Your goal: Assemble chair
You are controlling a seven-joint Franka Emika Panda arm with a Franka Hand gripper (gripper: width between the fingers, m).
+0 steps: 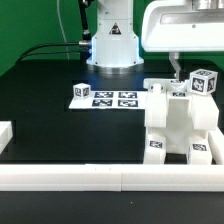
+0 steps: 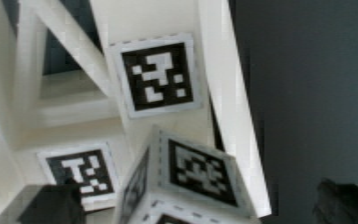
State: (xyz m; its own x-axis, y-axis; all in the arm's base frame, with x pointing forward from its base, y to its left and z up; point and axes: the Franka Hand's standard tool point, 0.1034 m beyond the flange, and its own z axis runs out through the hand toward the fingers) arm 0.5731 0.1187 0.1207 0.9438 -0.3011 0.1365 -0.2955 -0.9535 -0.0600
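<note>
The partly built white chair stands at the exterior view's right, with tags on its front feet. A tagged white cube-like piece sits at its top right. My gripper hangs just above the chair's top right part. In the wrist view the chair's slabs and tags fill the left and middle of the picture. A tagged white block lies between my dark fingers, with a gap on each side. The gripper is open and holds nothing.
The marker board lies on the black table left of the chair, with a small tagged white cube at its left end. A long white border rail runs along the front. The robot base stands at the back.
</note>
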